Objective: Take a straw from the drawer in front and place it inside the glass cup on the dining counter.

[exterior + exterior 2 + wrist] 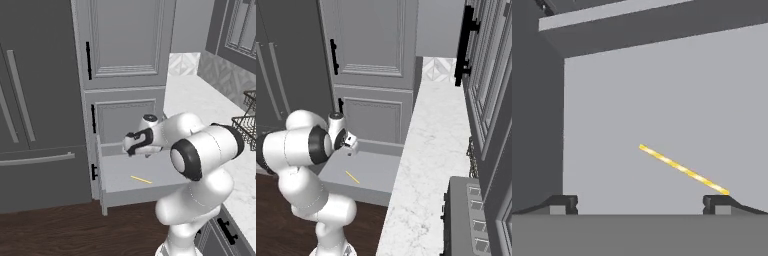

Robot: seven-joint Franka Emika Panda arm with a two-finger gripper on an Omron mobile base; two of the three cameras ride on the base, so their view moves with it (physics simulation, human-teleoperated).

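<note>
The jaws stand wide apart with nothing between them: in the hand view the two dark fingertips (562, 204) sit far to either side and the gripper (641, 205) holds nothing.

The drawer (120, 192) is pulled out from under the marble worktop, its pale grey inside open to the camera and its front with the small black bar handle (93, 172) at the left end in the left base view. From the right base view the drawer (381, 170) shows as a flat pale floor beside the marble worktop (431, 165). The gripper (131, 145) hangs over the drawer, above its floor and apart from it; in the right base view the gripper (351, 146) points down toward that floor.

The straw (141, 179) lies flat on the drawer floor: a very thin, short, straight yellow stick set at a slant. It shows the same in the right base view (352, 177). In the hand view the straw (683, 169) runs aslant across the drawer floor; its lower end seems to pass just by one fingertip, though whether they touch is hard to judge, and the base views suggest a gap.
</note>
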